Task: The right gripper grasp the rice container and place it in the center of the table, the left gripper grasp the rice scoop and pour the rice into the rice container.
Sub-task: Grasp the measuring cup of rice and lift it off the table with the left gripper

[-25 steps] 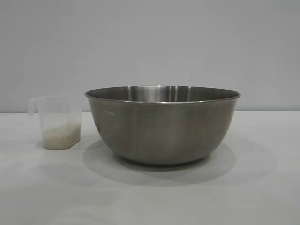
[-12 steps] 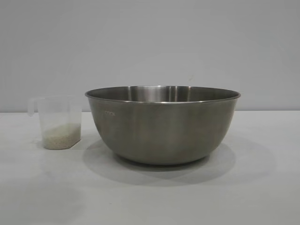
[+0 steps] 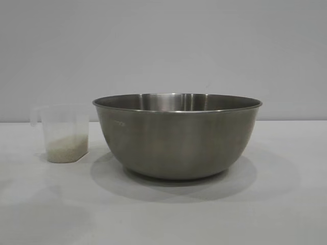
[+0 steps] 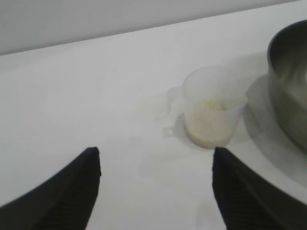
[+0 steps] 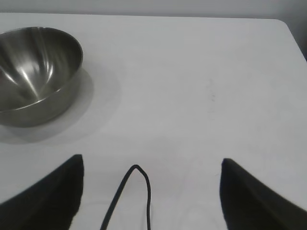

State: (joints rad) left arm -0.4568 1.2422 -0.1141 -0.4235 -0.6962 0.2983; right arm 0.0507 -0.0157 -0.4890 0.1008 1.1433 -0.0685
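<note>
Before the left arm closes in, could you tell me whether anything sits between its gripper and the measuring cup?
Nothing visible: only bare table lies between the open left gripper and the cup.

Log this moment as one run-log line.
left gripper: open, short of rice scoop | right gripper: open, empty | rice container: beside scoop, empty | rice: unpoured

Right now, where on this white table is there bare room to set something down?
The white table lies bare in front of the big round steel bowl and to its right. It is crowded only at left, where the small clear plastic cup of rice stands close beside the bowl.
</note>
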